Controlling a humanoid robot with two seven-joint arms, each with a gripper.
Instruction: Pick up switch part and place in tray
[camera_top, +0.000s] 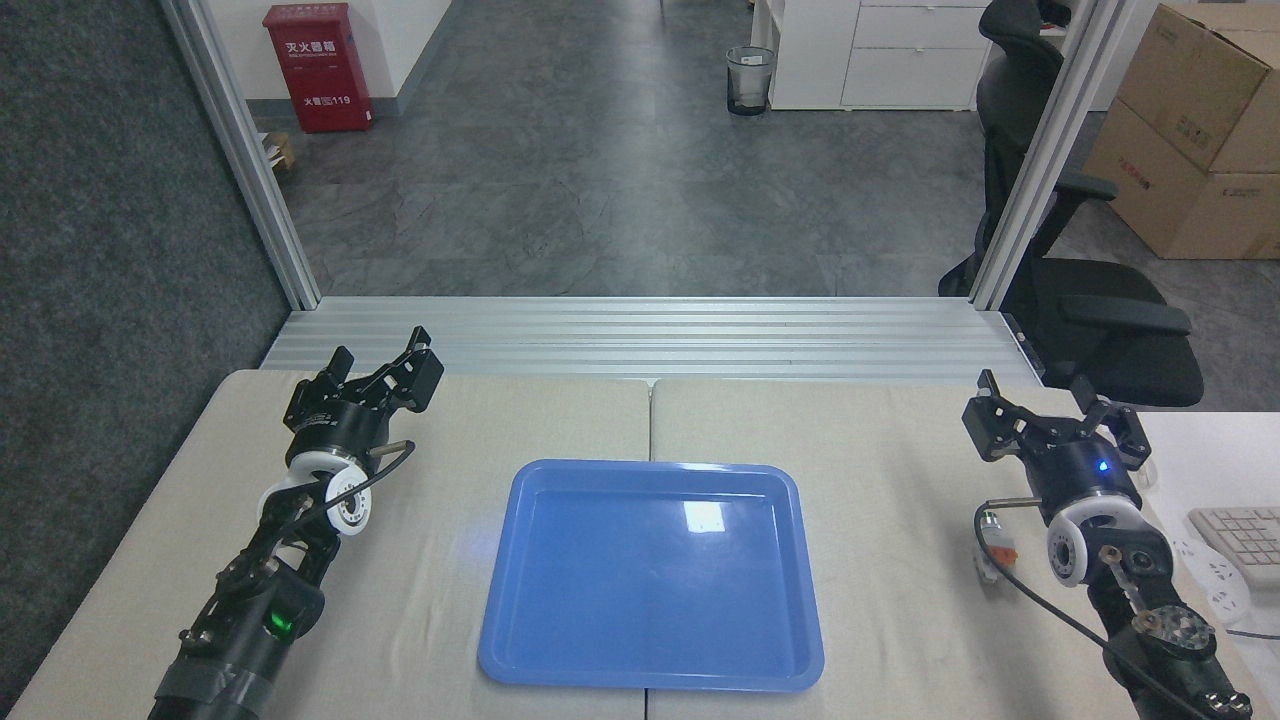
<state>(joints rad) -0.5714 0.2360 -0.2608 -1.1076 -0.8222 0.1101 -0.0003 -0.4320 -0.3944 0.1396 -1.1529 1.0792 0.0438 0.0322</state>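
- step in hand, as I read it, is the reach: the right gripper (1060, 412) has to come back toward the near side and down onto the switch part (996, 545), which sits on the bench (900, 480) right of the tray (650, 575), just beside the right arm's wrist and its cable
- to do it well I'd come from above, line the fingers up across the blocky body and watch that cable; it runs right next to the part and could drag it
- right gripper is spread wide with nothing in it; left gripper (385, 372) looks parted and empty too, far-left of the tray
- the part itself is tiny; whitish-grey body, orange band, darker top; details are hard to make out at this size
- tray is glossy blue, nothing in it, so any spot works for the drop
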